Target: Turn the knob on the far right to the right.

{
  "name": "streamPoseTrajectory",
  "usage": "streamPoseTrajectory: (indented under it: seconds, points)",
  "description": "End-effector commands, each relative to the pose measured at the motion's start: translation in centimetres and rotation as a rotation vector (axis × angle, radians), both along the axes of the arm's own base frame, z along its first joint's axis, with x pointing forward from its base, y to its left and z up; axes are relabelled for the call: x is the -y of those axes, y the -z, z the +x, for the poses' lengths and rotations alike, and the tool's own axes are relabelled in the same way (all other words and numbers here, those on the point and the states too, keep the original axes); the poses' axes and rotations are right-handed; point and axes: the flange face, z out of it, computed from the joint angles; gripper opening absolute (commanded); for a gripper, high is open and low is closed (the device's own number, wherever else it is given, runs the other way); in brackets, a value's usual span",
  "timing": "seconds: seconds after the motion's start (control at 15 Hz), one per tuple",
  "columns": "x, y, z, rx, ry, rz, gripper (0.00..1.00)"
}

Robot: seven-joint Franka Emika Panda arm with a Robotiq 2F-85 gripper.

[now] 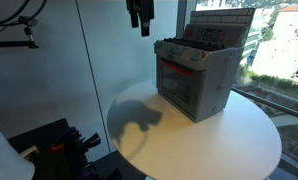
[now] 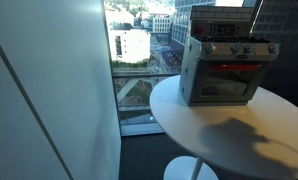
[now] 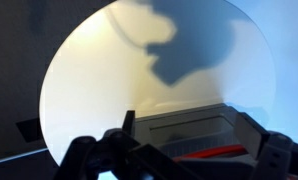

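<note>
A grey toy oven [image 1: 194, 80] with a dark window and a red door handle stands on the round white table [image 1: 229, 140]; it shows in both exterior views [image 2: 224, 75]. A row of small knobs [image 1: 184, 52] runs along its front top edge, and the far right knob [image 2: 272, 48] is at the end of that row. My gripper [image 1: 139, 18] hangs high above the table, to the side of the oven and well apart from the knobs. In the wrist view the gripper [image 3: 189, 128] is open and empty, looking down on the tabletop.
Large windows with a city view stand behind the oven [image 2: 139, 45]. The table edge [image 2: 164, 120] drops to the floor. Dark equipment [image 1: 59, 145] sits low beside the table. The arm's shadow [image 1: 139, 118] lies on the tabletop.
</note>
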Motion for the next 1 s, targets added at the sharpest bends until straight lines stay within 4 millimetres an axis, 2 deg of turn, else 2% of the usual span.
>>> streamPoseTrajectory:
  seconds: [0.0,0.47,0.53,0.6,0.93]
  points:
    - [-1.0,-1.4,-1.9,-0.029,0.007,-0.049,1.0]
    - [-2.8,-2.6,-4.9,-0.051,-0.036,-0.076,1.0]
    - [-2.9,-2.5,-5.0,-0.056,-0.048,-0.058,1.0]
    - [-2.6,-2.4,-4.1,-0.049,-0.044,-0.064,1.0]
    - [-2.6,-2.2,-4.1,-0.054,-0.045,-0.062,1.0]
